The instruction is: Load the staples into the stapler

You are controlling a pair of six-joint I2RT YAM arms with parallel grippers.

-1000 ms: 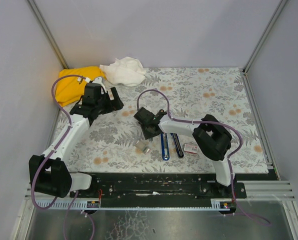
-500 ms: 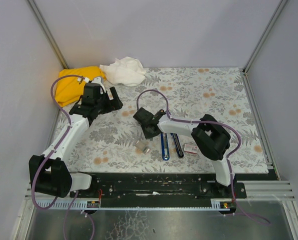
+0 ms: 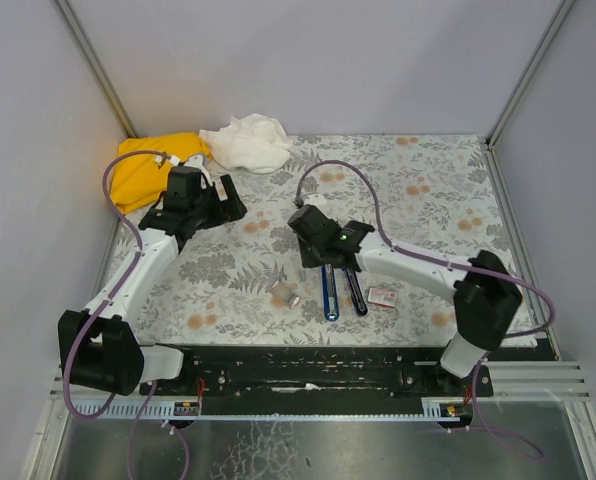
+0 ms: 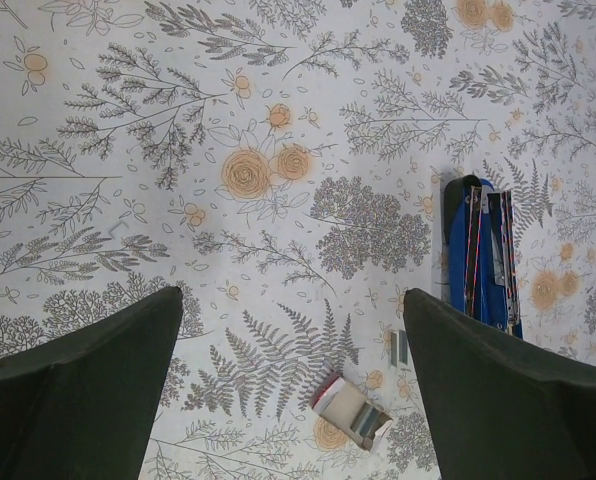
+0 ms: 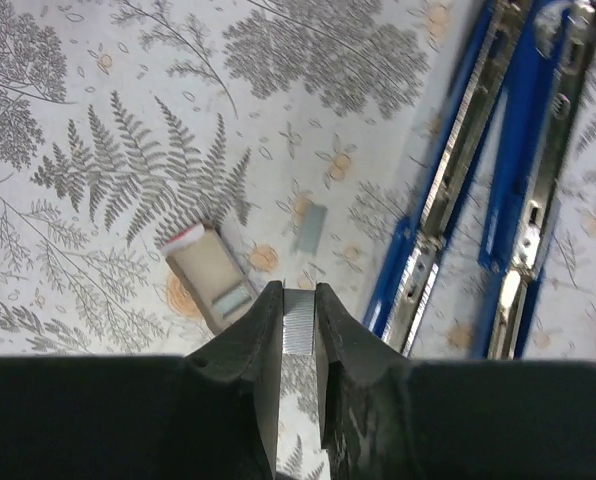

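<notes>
While a yellow cloth (image 3: 143, 172) and a white cloth (image 3: 246, 142) are bunched up side by side in the far-left corner of the floral table (image 3: 428, 180), both sit well apart from the stapler, so they're not in anyone's way. The stapler (image 3: 328, 292) lies near the front edge, splayed fully open into two long arms side by side, blue with the metal channels facing up. Just left of it is the staple tray (image 3: 283, 293), slid out and lying open, and a loose strip (image 5: 310, 228) rests flat on the table between the tray and the stapler. On the stapler's right, just beside it, is a small whitish box with red print (image 3: 381, 296).

The right gripper (image 5: 298, 300) hovers above the table just behind the tray and the stapler, jaws squeezed almost together and pinching a silvery staple strip (image 5: 299, 325) upright between the tips. The left gripper (image 4: 290, 300) hangs over bare table further back and left, spread wide and empty, well apart from everything
</notes>
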